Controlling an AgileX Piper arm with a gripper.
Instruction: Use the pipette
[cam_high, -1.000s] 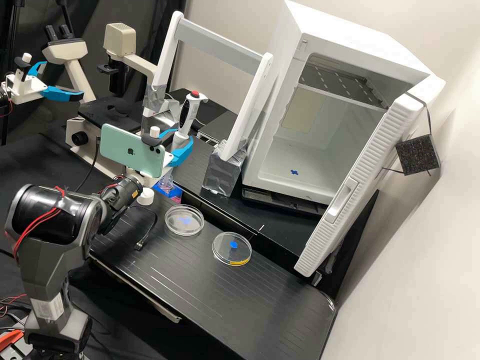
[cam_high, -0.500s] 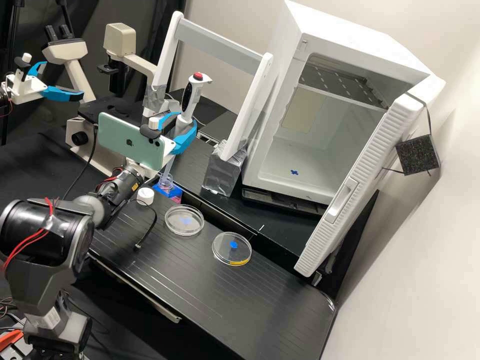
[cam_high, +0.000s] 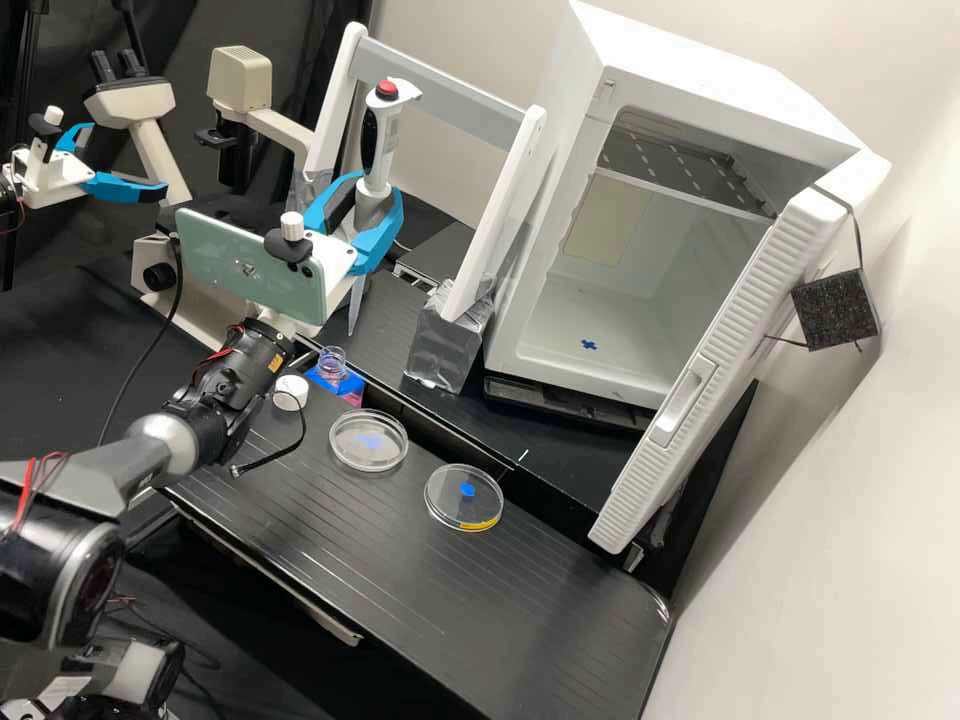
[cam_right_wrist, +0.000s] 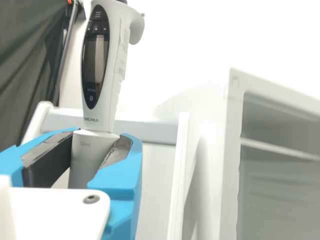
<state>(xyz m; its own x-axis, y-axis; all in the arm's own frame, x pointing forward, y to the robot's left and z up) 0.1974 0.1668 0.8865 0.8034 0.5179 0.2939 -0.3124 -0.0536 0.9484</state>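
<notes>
Near the far left corner of the black ribbed board (cam_high: 540, 610) sits a white round cap (cam_high: 291, 392); just off the far edge stands a clear open bottle (cam_high: 332, 362). Beyond it, the white gripper with blue fingers (cam_high: 374, 198) grips a pale pipette with a red button (cam_high: 381, 140), roughly upright (tip in the air). Along the far edge rest a clear round dish (cam_high: 368, 442) and a yellow-marked dish (cam_high: 464, 498). A careless lowering could snag the bottle's rim if the tip were misaligned.
</notes>
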